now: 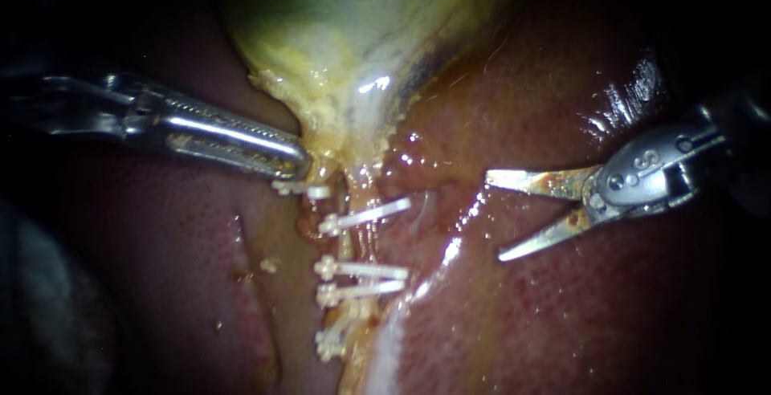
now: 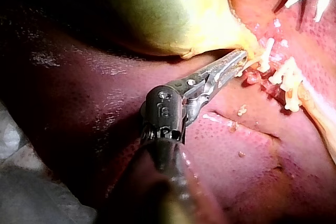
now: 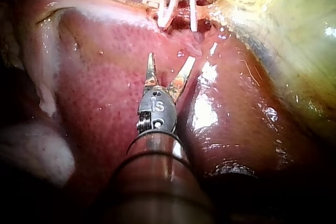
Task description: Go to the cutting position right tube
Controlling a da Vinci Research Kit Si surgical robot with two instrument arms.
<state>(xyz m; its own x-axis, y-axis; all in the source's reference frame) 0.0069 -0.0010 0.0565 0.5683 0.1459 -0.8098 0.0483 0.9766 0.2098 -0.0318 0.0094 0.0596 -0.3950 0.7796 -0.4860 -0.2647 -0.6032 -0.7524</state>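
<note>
The yellow-green gallbladder [image 1: 345,34] narrows into a pale stalk with a tube [image 1: 351,242] running down from it. Several white clips [image 1: 365,214] cross this stalk, and the views do not separate a left tube from a right one. My left instrument [image 1: 291,162] is shut on tissue at the gallbladder's neck, also seen in the left wrist view [image 2: 237,59]. My right instrument [image 1: 495,217] has two thin blades standing open over the liver, well right of the clips and touching nothing. In its wrist view the blades [image 3: 170,66] point at the clips [image 3: 168,6], short of them.
Dark red, wet liver [image 1: 578,307] surrounds the stalk on both sides. A shallow groove [image 1: 241,250] marks the liver left of the clips. Pale fatty tissue [image 1: 385,355] runs down below the lowest clip. Grey cloth [image 2: 31,198] lies beside the liver near my left instrument's shaft.
</note>
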